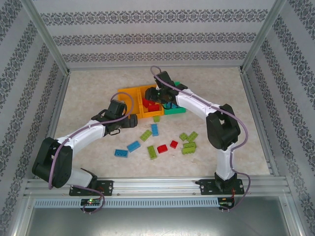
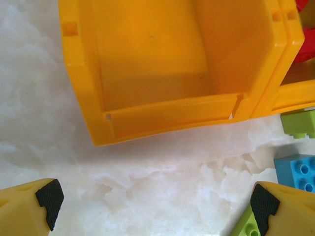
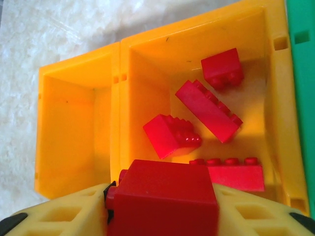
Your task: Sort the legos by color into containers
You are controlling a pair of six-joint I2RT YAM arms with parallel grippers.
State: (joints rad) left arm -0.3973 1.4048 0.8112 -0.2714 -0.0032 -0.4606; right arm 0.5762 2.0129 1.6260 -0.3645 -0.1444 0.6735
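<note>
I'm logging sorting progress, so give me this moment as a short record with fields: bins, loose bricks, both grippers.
left orange bin: empty
middle orange bin: four sorted red bricks inside
green bin: contents not visible
loose on the table: three blue bricks, two loose red bricks, several lime green bricks
left gripper: open, over the table in front of the left orange bin
right gripper: held red brick between its fingers, above the middle orange bin
</note>
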